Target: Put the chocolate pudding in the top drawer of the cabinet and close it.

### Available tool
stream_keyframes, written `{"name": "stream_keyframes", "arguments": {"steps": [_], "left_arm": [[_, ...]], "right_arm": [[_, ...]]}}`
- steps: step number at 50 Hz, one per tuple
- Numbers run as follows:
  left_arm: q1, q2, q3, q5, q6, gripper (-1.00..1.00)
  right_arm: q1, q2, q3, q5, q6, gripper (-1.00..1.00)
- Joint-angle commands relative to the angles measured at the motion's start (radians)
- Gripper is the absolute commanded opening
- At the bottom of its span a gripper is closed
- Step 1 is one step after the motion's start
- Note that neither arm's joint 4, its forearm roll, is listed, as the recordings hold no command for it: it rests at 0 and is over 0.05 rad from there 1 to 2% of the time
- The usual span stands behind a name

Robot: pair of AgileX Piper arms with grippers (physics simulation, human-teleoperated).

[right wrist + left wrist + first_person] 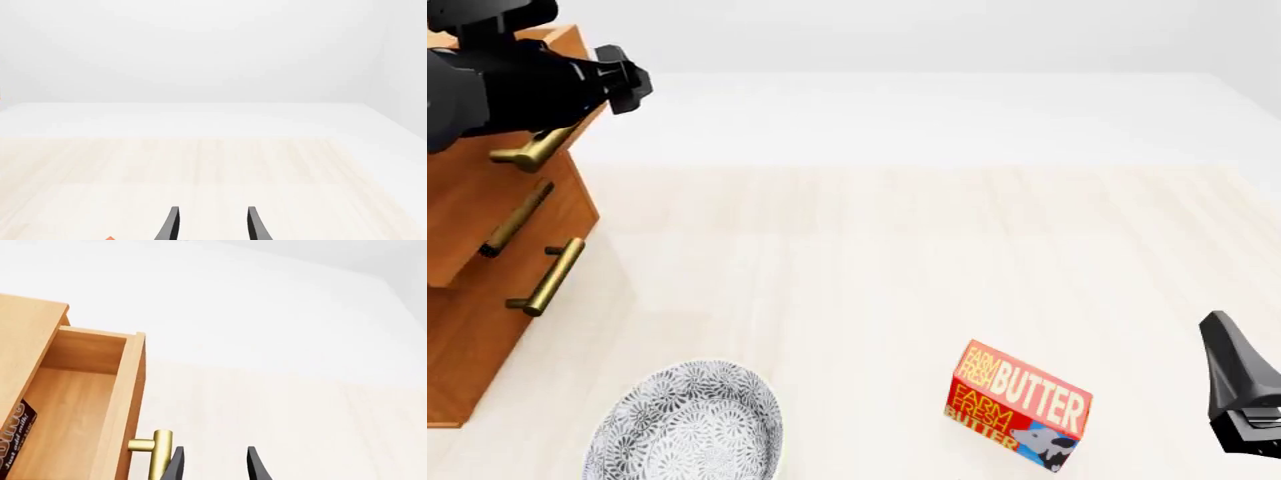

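Note:
The top drawer of the cabinet stands pulled out. The chocolate pudding lies flat on the drawer floor, only its dark brown end with pale lettering showing. My left gripper is open and holds nothing. It hovers just outside the drawer front, one finger close beside the brass handle. In the front view the black left arm covers the cabinet's top, above the handle. My right gripper is open and empty, low at the table's right edge.
A red "BUTTER" box stands near the front, right of centre. A patterned grey plate lies at the front left, close to the cabinet. The lower drawer's brass handle sticks out from the cabinet front.

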Motion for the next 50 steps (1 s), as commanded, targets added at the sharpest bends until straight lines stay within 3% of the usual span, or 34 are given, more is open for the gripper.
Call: {"name": "stream_keyframes", "arguments": {"steps": [1,20,50], "left_arm": [[0.036,0.096,0.063,0.025,-0.025,1.00],[0.079,0.099,0.071,0.028,0.016,1.00],[0.126,0.103,0.117,-0.008,0.023,1.00]], "right_arm": [[0.000,0.000,0.000,0.000,0.000,1.00],[0.000,0.000,0.000,0.000,0.000,1.00],[0.000,0.000,0.000,0.000,0.000,1.00]]}}
